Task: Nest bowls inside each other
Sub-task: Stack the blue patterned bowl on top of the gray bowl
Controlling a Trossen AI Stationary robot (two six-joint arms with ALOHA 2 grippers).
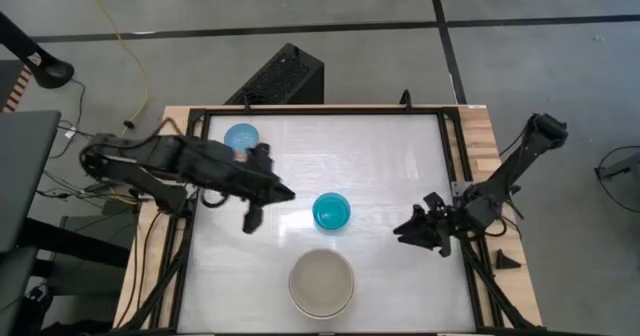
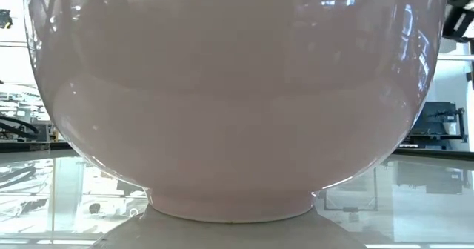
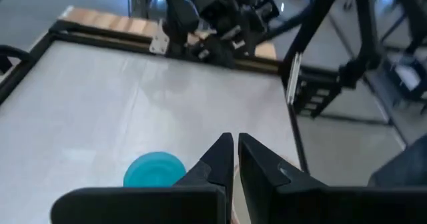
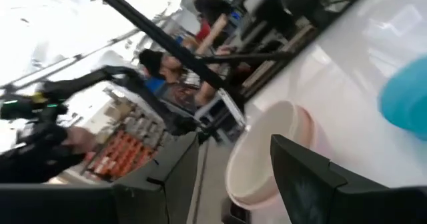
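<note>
A large pale bowl (image 1: 322, 282) stands on its foot near the table's front edge; it fills the low view (image 2: 237, 93) and shows in the right wrist view (image 4: 267, 157). A teal bowl (image 1: 331, 211) sits mid-table, also in the left wrist view (image 3: 155, 169). A light blue bowl (image 1: 242, 138) sits far left, partly under my left arm. My left gripper (image 1: 285, 194) hovers above the table, left of the teal bowl, its fingers (image 3: 235, 151) shut on nothing. My right gripper (image 1: 420, 226) stands open at the table's right, with nothing between its fingers.
A black frame (image 1: 320, 110) runs around the white tabletop, with a wooden border (image 1: 480, 136) at the right. A black box (image 1: 280, 76) stands beyond the far edge. People and shelves show in the room behind (image 4: 173, 64).
</note>
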